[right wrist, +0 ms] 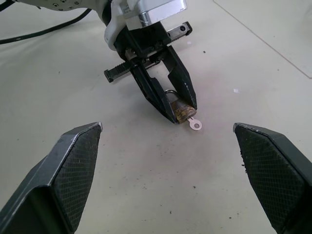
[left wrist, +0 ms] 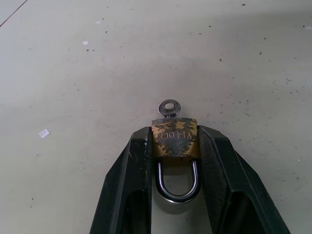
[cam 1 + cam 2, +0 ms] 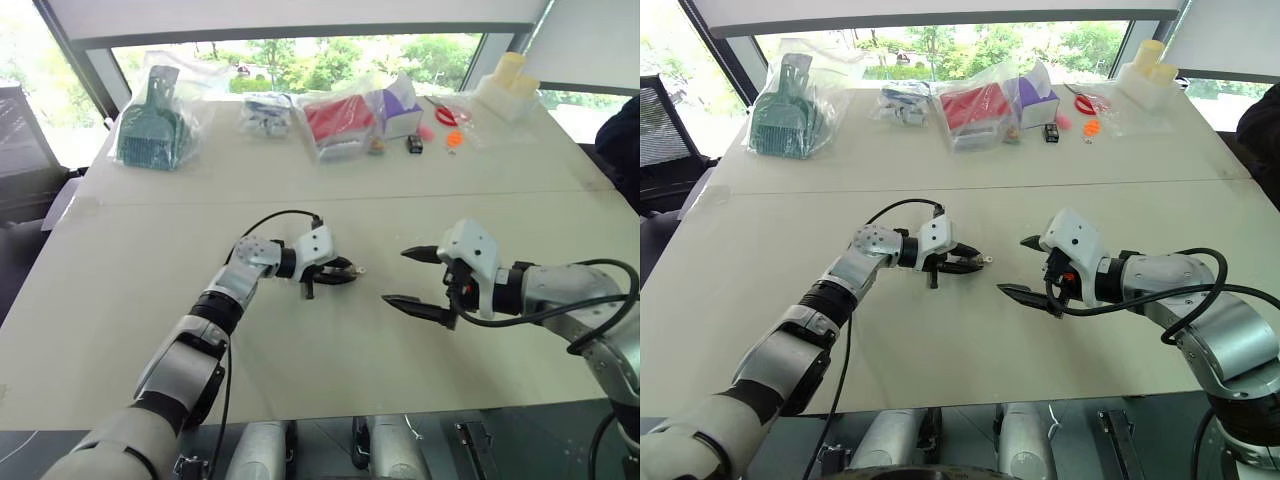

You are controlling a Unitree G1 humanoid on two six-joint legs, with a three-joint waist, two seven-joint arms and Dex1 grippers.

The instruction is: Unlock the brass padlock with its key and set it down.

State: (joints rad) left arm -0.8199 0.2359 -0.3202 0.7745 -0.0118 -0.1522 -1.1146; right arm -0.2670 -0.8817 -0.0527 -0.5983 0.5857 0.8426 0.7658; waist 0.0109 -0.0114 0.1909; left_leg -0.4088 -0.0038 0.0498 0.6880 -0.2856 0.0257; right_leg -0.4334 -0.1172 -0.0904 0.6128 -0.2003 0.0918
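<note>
The brass padlock (image 2: 175, 139) is tarnished yellow with a silvery shackle, and my left gripper (image 2: 175, 146) is shut on its body, one black finger on each side. The shackle loop points back toward the wrist. The key (image 2: 169, 107) sticks out of the padlock's far end, its round bow showing. In the head views my left gripper (image 3: 345, 270) hovers over mid-table, pointing right toward my right gripper (image 3: 412, 278). That one stands wide open a short way off, facing the padlock (image 1: 183, 111) and key (image 1: 195, 125), with nothing between its fingers.
Along the table's far edge lie plastic bags: a teal dustpan (image 3: 152, 128), a red item (image 3: 338, 118), a purple box (image 3: 402, 108), a small black box (image 3: 415, 144), orange bits (image 3: 455, 139) and a white container (image 3: 508, 85). A black chair (image 3: 665, 140) stands at left.
</note>
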